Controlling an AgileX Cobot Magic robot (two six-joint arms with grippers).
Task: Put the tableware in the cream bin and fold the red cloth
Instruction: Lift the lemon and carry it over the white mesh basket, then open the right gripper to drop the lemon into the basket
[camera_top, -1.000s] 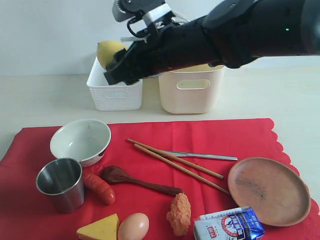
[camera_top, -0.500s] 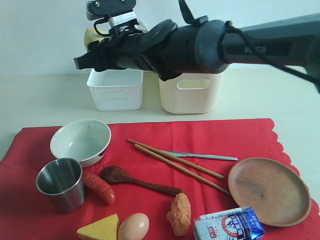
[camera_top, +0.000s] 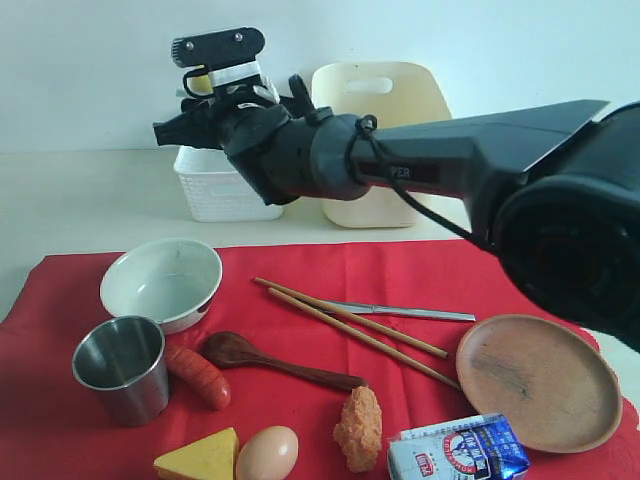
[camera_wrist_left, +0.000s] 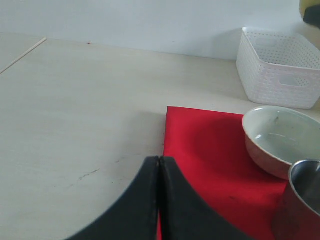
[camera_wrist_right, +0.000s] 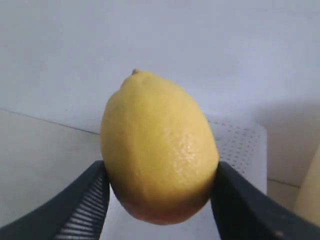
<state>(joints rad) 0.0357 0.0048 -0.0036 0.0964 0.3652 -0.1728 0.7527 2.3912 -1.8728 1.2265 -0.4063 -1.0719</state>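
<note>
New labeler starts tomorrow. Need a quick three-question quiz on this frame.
1. True or false: the right gripper holds a lemon.
2. The left gripper is: A shut and empty, B wide open, C half open.
3. Fill in: the two chopsticks lie across the silver ___.
Key: 1 true; 2 A; 3 knife.

Exterior frontal — all views share white basket (camera_top: 215, 195).

Bowl (camera_top: 160, 280), steel cup (camera_top: 120, 368), spoon (camera_top: 270, 362), chopsticks (camera_top: 355, 322), knife (camera_top: 410, 313), plate (camera_top: 538, 380) on spread red cloth (camera_top: 400, 265), cream bin (camera_top: 400, 100) behind.
</note>
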